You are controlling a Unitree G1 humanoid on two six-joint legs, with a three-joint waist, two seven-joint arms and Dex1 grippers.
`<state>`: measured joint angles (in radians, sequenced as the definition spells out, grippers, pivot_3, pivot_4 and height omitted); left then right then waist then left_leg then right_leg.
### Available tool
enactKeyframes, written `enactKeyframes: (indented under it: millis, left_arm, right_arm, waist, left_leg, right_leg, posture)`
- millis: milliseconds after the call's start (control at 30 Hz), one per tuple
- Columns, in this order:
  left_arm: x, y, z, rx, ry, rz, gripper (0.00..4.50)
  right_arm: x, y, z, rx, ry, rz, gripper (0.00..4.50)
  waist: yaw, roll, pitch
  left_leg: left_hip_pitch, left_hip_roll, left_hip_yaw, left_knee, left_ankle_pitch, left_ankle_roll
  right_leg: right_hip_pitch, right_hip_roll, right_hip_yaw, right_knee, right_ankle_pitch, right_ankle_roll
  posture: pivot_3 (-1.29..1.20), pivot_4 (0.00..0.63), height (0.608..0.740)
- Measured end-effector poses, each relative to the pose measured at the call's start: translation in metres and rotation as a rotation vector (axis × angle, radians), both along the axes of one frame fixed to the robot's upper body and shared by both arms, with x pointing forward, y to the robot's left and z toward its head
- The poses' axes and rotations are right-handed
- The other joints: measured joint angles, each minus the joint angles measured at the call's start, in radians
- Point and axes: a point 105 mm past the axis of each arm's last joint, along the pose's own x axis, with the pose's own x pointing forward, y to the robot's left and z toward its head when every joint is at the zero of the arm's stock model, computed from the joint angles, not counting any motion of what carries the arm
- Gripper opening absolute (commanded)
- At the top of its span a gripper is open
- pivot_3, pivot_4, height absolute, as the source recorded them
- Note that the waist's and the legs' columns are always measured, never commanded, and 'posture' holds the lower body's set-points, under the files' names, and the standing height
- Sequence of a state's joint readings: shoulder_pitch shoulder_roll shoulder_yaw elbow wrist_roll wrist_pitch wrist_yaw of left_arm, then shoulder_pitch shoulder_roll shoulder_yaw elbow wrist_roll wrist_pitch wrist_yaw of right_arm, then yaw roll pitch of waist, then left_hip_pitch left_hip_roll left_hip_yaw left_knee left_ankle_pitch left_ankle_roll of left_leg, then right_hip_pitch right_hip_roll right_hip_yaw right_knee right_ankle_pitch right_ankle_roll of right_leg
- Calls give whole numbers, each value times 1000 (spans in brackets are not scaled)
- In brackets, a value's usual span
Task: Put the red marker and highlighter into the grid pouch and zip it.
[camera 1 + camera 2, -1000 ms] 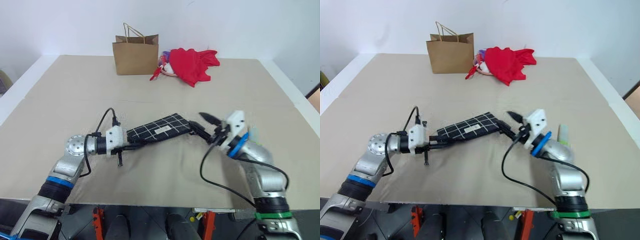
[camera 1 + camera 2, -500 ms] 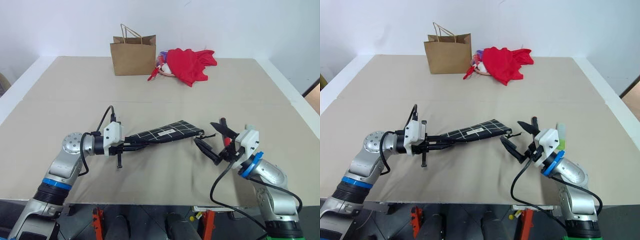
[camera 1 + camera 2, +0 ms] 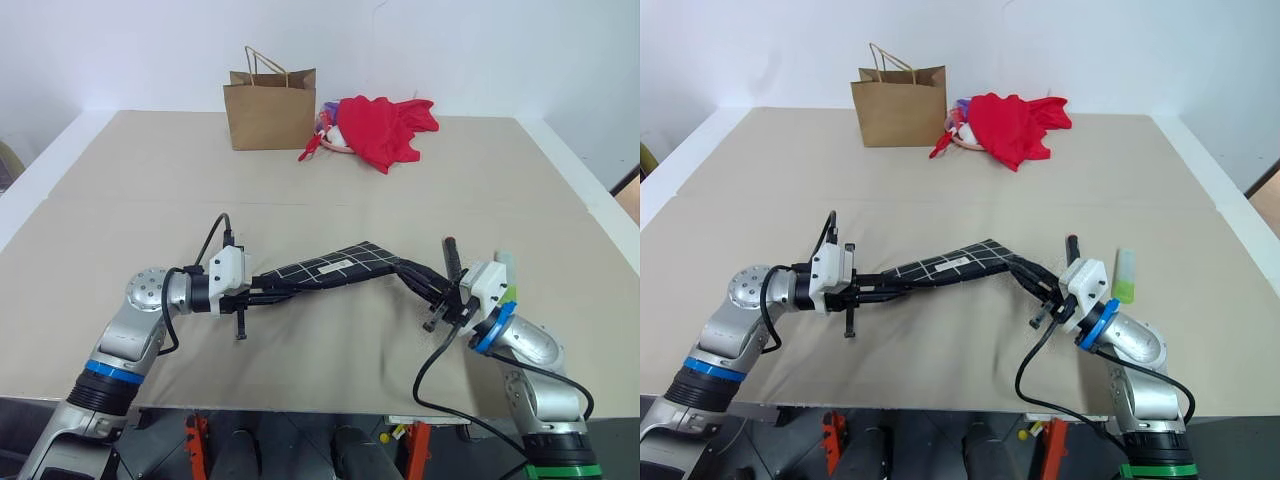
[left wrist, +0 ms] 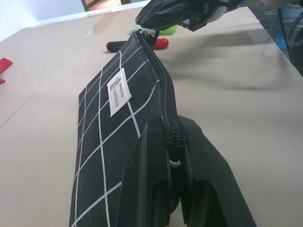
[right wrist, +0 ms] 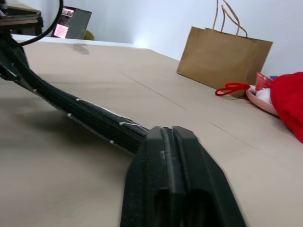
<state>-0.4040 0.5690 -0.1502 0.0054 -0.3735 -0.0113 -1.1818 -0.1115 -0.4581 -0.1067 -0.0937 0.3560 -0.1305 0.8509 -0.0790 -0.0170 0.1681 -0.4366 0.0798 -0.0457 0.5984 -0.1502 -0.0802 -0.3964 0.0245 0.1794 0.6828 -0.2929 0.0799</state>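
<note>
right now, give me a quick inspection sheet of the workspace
surface: beige table, flat.
job's things: grid pouch held off the table between both grippers; red marker and highlighter lie on the table, outside the pouch.
clutter: brown paper bag and red cloth at the far edge.
grippers: left gripper shut on one pouch end; right gripper shut on the other end.
cables: black cable loops below the right wrist.
surroundings: white wall.

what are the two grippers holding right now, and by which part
Both hold the grid pouch, lifted off the table: the left gripper pinches one end at the zipper edge, and the right gripper pinches the opposite end.
</note>
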Motion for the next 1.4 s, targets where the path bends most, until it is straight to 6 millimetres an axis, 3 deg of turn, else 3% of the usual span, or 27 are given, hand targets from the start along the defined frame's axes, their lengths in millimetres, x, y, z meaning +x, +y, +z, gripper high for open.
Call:
enactKeyframes:
  millis: [200,433,567,667,967,1300,1333,1400]
  left_arm:
    - [0,0,0,0,-3,-1,0]
    - [2,-7,1,-7,-64,12,0]
    - [5,-15,3,-10,-105,8,0]
    - [7,-18,2,-6,-123,6,0]
    - [8,-27,-2,-5,-142,5,0]
    - [10,-28,-6,4,-146,16,0]
    - [10,-28,-6,4,-147,17,0]
    - [10,-28,-5,0,-148,18,0]
  right_arm:
    - [-1,15,3,-2,-2,58,124]
    - [-14,74,10,-37,67,261,124]
    - [-11,104,19,-48,92,327,124]
    - [-8,115,25,-45,96,344,124]
    - [-6,141,27,-24,161,395,124]
    - [0,143,25,-22,193,372,124]
    - [1,142,25,-20,197,370,712]
    - [4,133,25,3,224,339,1445]
  waist:
    - [0,0,0]
    - [1,0,0]
    - [0,0,0]
    - [1,0,0]
    - [1,0,0]
    - [0,0,0]
    - [0,0,0]
    - [0,0,0]
  left_leg:
    - [0,0,0,0,0,0]
    - [0,0,0,0,0,0]
    - [-1,0,0,1,0,0]
    - [-1,0,0,0,0,0]
    - [-1,0,-1,0,0,0]
    - [-1,0,-1,0,0,0]
    - [-1,0,-1,0,0,0]
    - [-2,0,-1,0,0,0]
  right_leg:
    - [0,0,0,0,0,0]
    - [0,0,0,0,0,0]
    - [-1,0,0,0,1,0]
    - [-1,0,0,0,1,0]
    - [-1,0,0,0,0,0]
    - [-1,1,-1,0,0,0]
    - [-1,1,-1,0,0,0]
    - [-1,0,-1,0,0,0]
  posture:
    - [0,150,740]
    - [0,150,740]
    - [0,150,740]
    - [0,150,740]
    - [0,150,740]
    - [0,150,740]
    - [0,150,740]
    - [0,150,740]
